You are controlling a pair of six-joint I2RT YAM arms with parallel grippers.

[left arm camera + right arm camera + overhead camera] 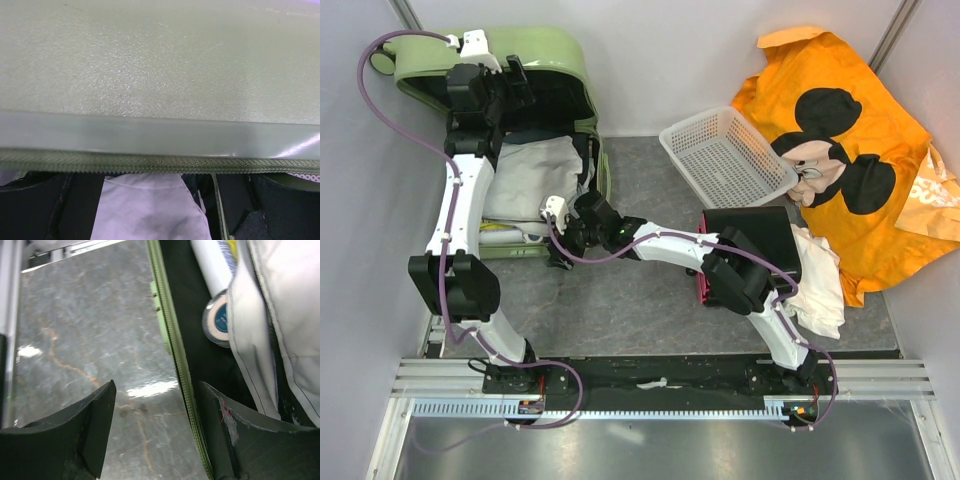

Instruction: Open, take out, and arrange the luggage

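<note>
I see suitcase (560, 60) open, lid up. Right gripper (157, 410) spread wide, straddling its edge. Left gripper (510, 75) at lid; not gripping it.

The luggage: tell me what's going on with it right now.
The luggage lies open at the table's far left, its lid raised. The left gripper is up against the lid. Its wrist camera shows shell and zipper, and the gripper is open, not gripping. The right gripper is open, straddling the case's rim, one finger over the table, the other inside. A white garment and a tube are in the case.
</note>
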